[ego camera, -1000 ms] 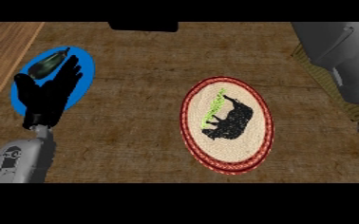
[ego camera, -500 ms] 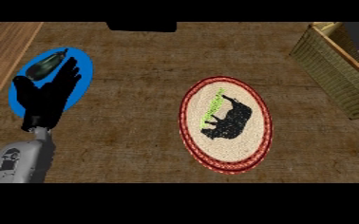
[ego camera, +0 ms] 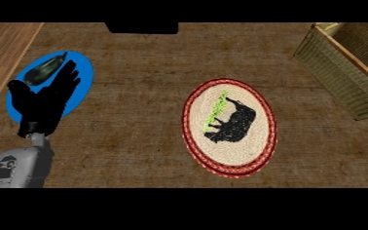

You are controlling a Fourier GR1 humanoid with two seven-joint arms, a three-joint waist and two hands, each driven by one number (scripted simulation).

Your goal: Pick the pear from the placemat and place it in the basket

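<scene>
At the near left we see our black, matte left hand point(ego camera: 45, 102) with slender fingers, joined to a smooth grey forearm point(ego camera: 23, 165) bearing a small dark marking.

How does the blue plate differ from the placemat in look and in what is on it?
The blue plate is plain solid blue; the placemat is cream with a red rim. The plate carries a dark green item; the placemat has only a printed black animal. Both lie flat on the counter.

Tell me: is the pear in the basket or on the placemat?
Not on the placemat; the pear can't be seen in the visible part of the basket either.
</scene>
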